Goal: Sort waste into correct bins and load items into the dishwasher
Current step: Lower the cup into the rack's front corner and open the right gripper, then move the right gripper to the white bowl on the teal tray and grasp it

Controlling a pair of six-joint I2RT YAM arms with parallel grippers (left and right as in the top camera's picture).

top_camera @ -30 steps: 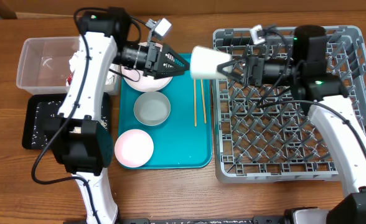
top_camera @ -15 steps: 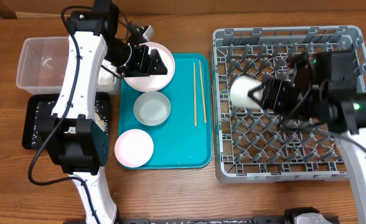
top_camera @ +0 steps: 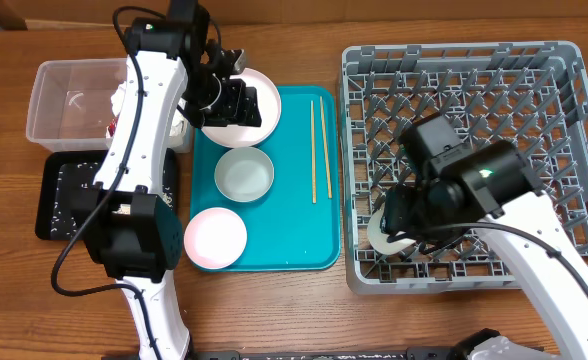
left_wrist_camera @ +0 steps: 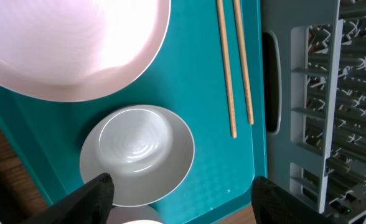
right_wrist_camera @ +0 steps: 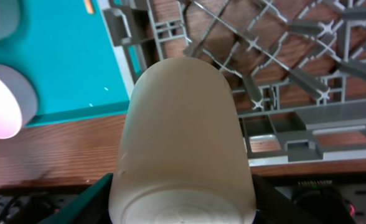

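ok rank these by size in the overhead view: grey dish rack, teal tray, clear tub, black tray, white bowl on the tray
1. grey dish rack
2. teal tray
3. clear tub and black tray: these look alike and both are partly hidden, so I can't rank them
4. white bowl

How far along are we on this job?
Waste looks binned: rice grains speckle the black tray, scraps sit in the clear tub. In hand: right end effector holds the cup at the rack's near-left corner. Remaining: large plate, bowl, small pink bowl and chopsticks, all on the teal tray.
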